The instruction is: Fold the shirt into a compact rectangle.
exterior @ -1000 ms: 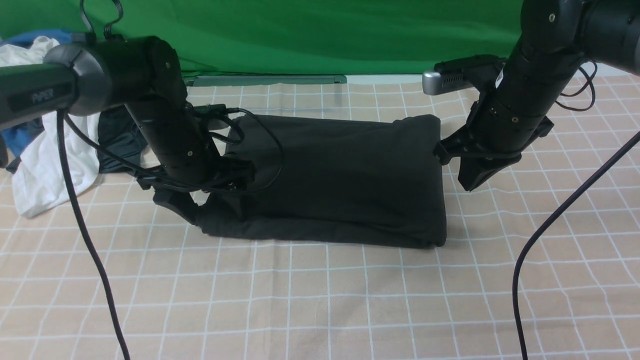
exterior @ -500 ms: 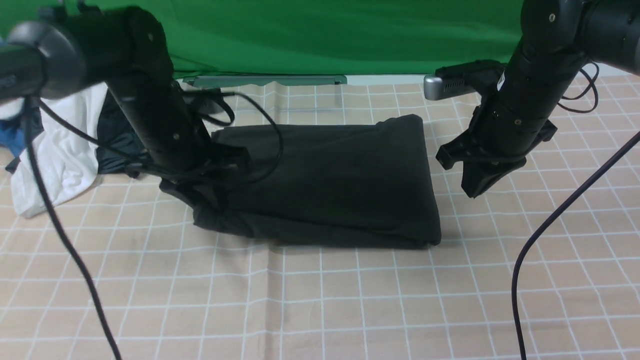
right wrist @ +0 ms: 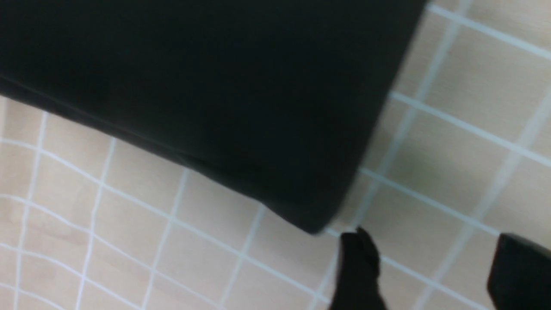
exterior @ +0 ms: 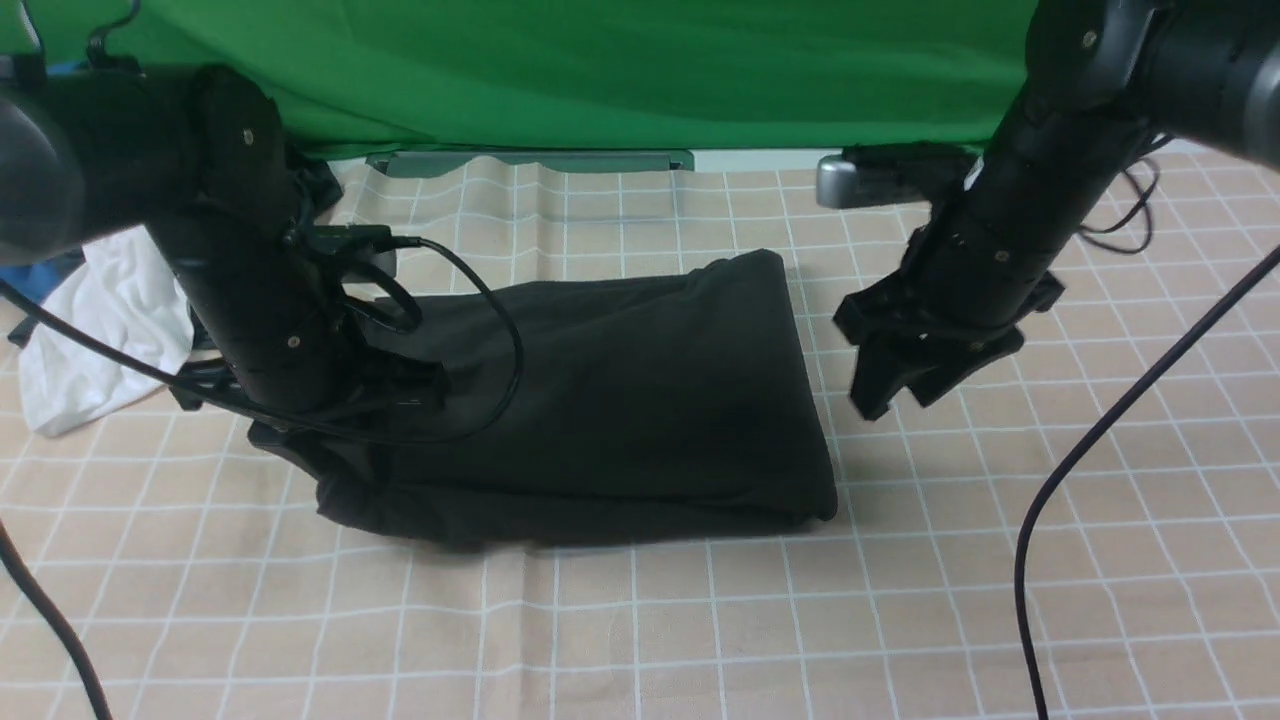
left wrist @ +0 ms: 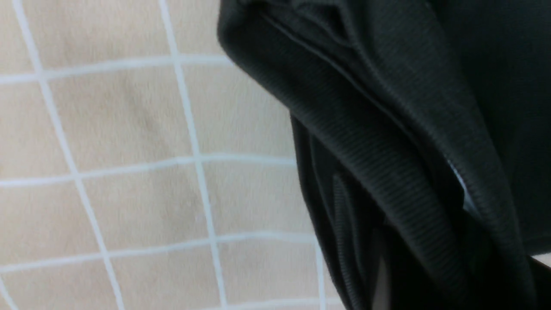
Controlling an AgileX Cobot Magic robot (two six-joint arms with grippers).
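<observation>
Dragged toward the left edge and the near edge of the surface (exterior: 640, 620) since the earlier frames, the shirt (exterior: 620, 400) now lies as a folded black slab around the middle, a little to the left of centre. The left arm has gone the same way, and the left claw (exterior: 300, 450) sits low at the shirt's bunched left end. Its fingers are buried in the cloth, but the fabric gathers up at it and it appears clamped on the shirt. The left wrist view shows the ribbed neck band (left wrist: 387, 142) crumpled close to the lens, with a sliver of white label (left wrist: 458, 181).

The right claw (exterior: 900, 390) has let go. Its fingers (right wrist: 357, 267) stand spread with nothing between them, just beside the shirt's right edge and apart from it. A white garment (exterior: 100, 330) lies heaped by the far left corner.
</observation>
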